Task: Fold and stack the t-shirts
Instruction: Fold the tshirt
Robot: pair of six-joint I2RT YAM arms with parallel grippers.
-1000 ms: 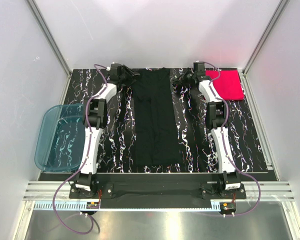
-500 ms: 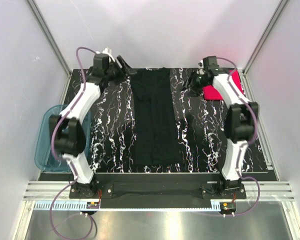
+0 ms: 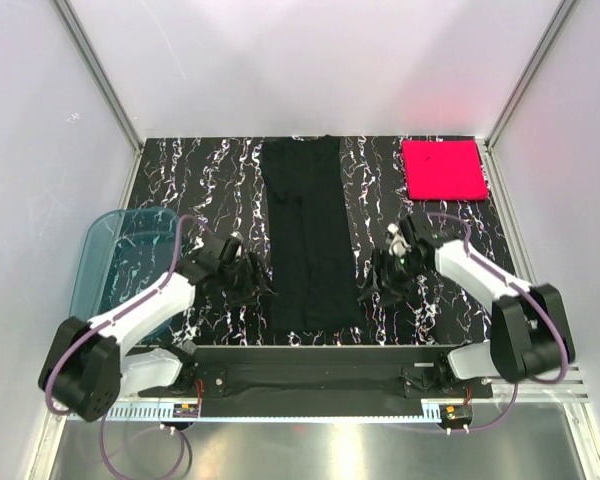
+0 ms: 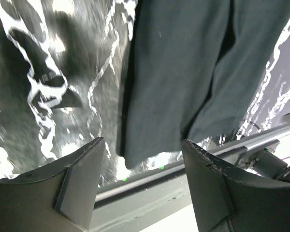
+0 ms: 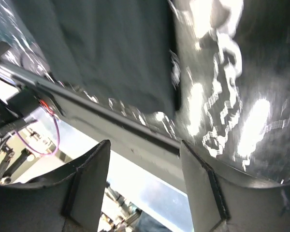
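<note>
We saw both arms bent low at the near end of the table (image 3: pixel 210 190). The left fingers (image 3: pixel 252 282) stood apart, empty, just beside the left edge of the black shirt (image 3: pixel 305 240), and the right fingers (image 3: pixel 373 288) stood likewise at its right edge. This shirt lay as a long strip in the middle of the table. The pink-red shirt (image 3: pixel 442 168) lay folded at the far right corner. A second earlier both arms reached to the far end.

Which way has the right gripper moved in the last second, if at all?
Yes. The right gripper has come from near the pink shirt at the far edge to the black shirt's near right corner.
</note>
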